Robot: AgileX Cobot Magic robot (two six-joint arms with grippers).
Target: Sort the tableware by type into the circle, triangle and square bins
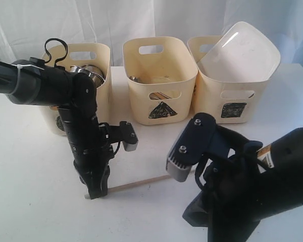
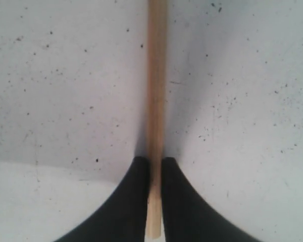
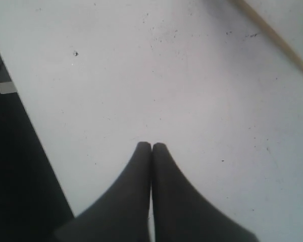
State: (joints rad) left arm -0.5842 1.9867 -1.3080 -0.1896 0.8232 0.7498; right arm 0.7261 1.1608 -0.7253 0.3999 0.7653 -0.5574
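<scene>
A thin wooden chopstick (image 1: 141, 182) lies on the white table in front of the bins. My left gripper (image 1: 96, 194) points straight down at its left end and is shut on it; the wrist view shows the chopstick (image 2: 155, 75) pinched between the black fingertips (image 2: 136, 174). My right gripper (image 3: 151, 146) is shut and empty just above bare table, with the chopstick (image 3: 278, 38) off to one side. The triangle bin (image 1: 161, 96) stands in the middle and the square bin (image 1: 232, 98) on the right holds the white square plate (image 1: 240, 50). The left bin (image 1: 102, 91) holds a steel mug (image 1: 88, 71); my arm hides its mark.
The right arm's bulky wrist (image 1: 197, 146) and body (image 1: 262, 191) fill the front right of the exterior view. A white curtain hangs behind the bins. Small items lie in the triangle bin, too dim to name. The table edge (image 3: 30, 131) runs close by the right gripper.
</scene>
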